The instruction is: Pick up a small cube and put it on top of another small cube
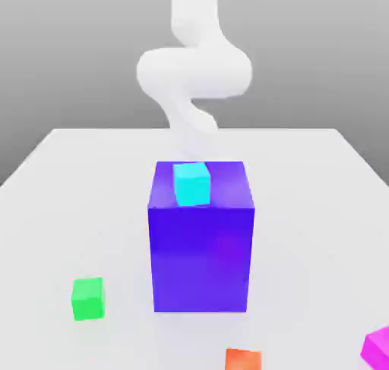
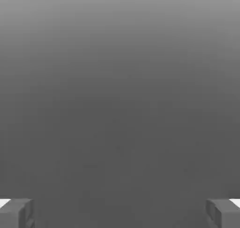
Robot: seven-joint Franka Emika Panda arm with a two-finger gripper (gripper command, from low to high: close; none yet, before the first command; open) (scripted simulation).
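The small magenta cube (image 1: 377, 347) lies on the white table at the near edge of the exterior view's right, partly cut off by the picture's border. The small green cube (image 1: 87, 298) sits on the table at the near left, in front of and beside the big blue block. My white arm (image 1: 194, 72) rises behind the block, far from both cubes. In the hand view my gripper (image 2: 120, 214) is open: its two grey fingertips (image 2: 16, 213) stand wide apart with nothing between them, facing plain grey background.
A tall blue block (image 1: 201, 247) stands mid-table with a cyan cube (image 1: 191, 183) on its top. An orange cube (image 1: 243, 359) lies at the near edge, between the green and magenta cubes. The white table (image 1: 319, 209) spreads around them.
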